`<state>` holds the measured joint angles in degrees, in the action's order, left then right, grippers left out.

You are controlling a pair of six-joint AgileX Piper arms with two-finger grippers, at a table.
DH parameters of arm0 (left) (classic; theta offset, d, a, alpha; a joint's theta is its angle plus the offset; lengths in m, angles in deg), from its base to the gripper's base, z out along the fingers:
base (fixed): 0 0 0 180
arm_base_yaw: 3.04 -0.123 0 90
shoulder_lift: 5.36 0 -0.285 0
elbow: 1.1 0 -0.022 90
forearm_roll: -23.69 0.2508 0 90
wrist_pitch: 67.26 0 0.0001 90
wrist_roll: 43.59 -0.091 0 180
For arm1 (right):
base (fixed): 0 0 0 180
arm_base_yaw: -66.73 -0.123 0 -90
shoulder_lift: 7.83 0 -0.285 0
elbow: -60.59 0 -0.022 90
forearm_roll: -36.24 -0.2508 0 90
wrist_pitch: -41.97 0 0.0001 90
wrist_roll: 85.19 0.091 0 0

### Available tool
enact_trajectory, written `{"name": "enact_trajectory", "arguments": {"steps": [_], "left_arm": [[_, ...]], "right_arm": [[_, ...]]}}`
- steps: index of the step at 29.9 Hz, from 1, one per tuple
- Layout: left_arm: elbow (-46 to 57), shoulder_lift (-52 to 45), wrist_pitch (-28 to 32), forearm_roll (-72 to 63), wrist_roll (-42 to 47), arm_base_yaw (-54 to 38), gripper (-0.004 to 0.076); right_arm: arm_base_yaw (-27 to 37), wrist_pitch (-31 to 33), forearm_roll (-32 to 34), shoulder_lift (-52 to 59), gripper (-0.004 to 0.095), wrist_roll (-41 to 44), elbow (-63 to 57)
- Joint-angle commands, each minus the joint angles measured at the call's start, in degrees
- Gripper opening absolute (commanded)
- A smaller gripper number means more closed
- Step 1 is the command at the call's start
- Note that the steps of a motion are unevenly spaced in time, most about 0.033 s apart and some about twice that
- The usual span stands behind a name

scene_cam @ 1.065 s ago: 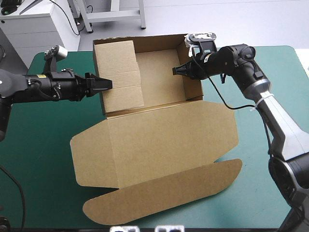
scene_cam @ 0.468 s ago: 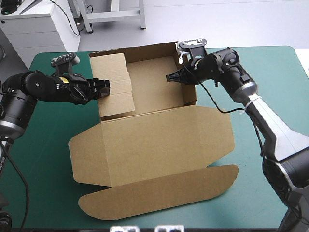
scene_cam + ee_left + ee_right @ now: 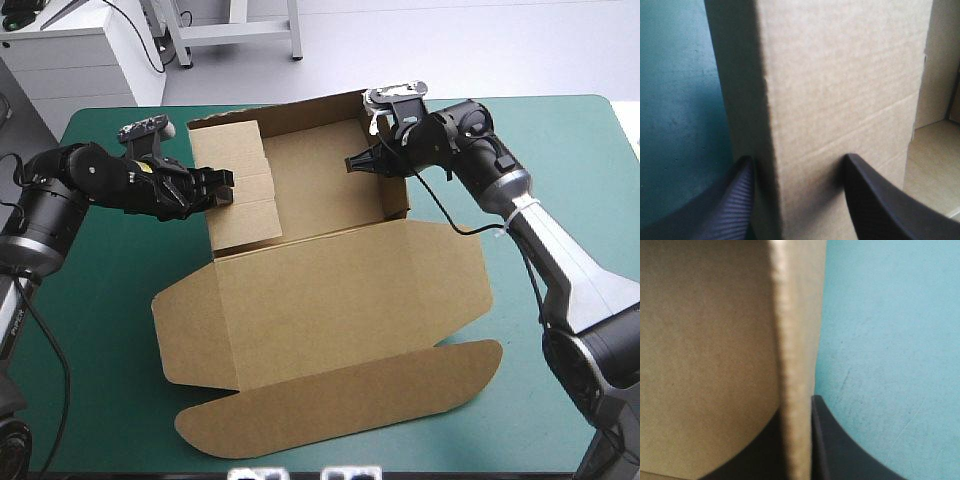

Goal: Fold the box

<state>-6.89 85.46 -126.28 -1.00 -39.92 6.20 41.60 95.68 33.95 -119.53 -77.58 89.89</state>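
Board of brown corrugated box [image 3: 330, 300] seems light, stiff (edges crush), best held by its walls, one of which right gripper clamps, while left gripper [image 3: 224, 186] is open around another.

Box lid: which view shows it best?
The high view: the lid lies flat, whole. The left wrist view shows only a wall between the left tool's open fingers; the right wrist view only a wall edge in the right tool.
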Motion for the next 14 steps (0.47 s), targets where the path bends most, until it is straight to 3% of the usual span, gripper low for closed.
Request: {"name": "enact_trajectory", "arguments": {"steps": [1,4,8,14], "left_arm": [[-1.42,-0.85,3.19,-2.59,0.55,0.31,0.0504],[-1.42,-0.72,3.77,-2.59,0.55,0.31,0.0569],[-1.42,-0.08,4.22,-2.21,0.55,0.31,0.0571],[-1.42,0.03,3.75,4.08,1.06,0.31,0.0494]], "right_arm": [[-1.32,-3.71,-8.73,3.94,-0.0016,-0.32,2.08],[-1.32,-3.71,-9.12,3.94,-0.0016,-0.32,2.08],[-1.32,-3.71,-10.84,3.94,-0.0016,-0.44,2.08],[-1.32,-3.62,-11.49,3.94,-0.0016,-0.62,2.08]]}}
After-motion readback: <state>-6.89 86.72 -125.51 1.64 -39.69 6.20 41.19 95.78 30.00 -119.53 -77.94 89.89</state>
